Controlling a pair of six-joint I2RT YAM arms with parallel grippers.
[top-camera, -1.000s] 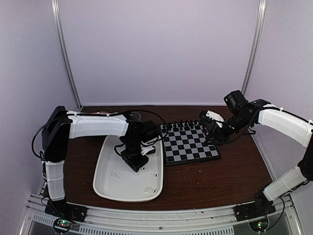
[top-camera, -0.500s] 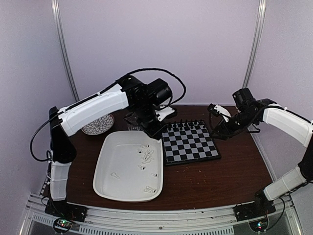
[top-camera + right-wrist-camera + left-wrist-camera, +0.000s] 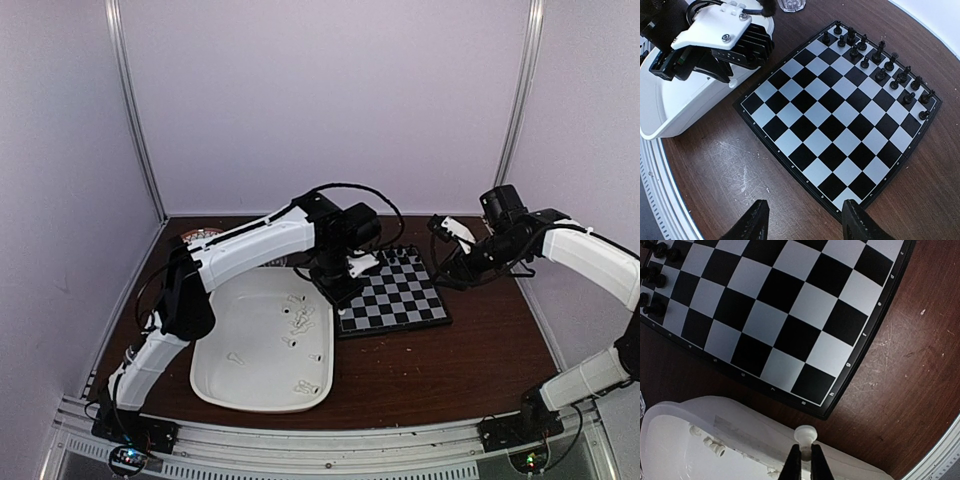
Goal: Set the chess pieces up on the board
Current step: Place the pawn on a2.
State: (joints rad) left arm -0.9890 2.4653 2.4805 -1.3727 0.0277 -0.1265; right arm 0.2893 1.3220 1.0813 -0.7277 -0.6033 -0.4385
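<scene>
- The left arm (image 3: 255,245) reaches across the far end of the white tray (image 3: 215,375), and its black wrist stands between the tray and the left edge of the board (image 3: 400,300).
- The left gripper (image 3: 803,456) is closed on one white chessman (image 3: 805,432). It holds the piece by its lower part, and the round head shows above the fingertips.
- This piece hangs over the tray's rim, just beside the nearest corner of the board but not over a square.
- The right gripper (image 3: 805,221) is partly open and holds nothing. It hangs in the air at the right side of the board, apart from it.
- Black chessmen (image 3: 880,62): I count sixteen, in two rows along one edge of the board only. The other squares are bare — that is the open room on the board.
- The other white chess pieces (image 3: 300,317) lie in the tray: one small cluster and a few single ones. They are too small for an exact count.
- One patterned plate (image 3: 202,236) lies at the far left of the counter (image 3: 450,365), mostly hidden behind the left arm.
- One small clear thing (image 3: 790,4) stands beyond the board, cut off by the top of the picture.
- The tray and the board nearly touch. A metal rail (image 3: 300,445) runs along the near edge of the counter.
</scene>
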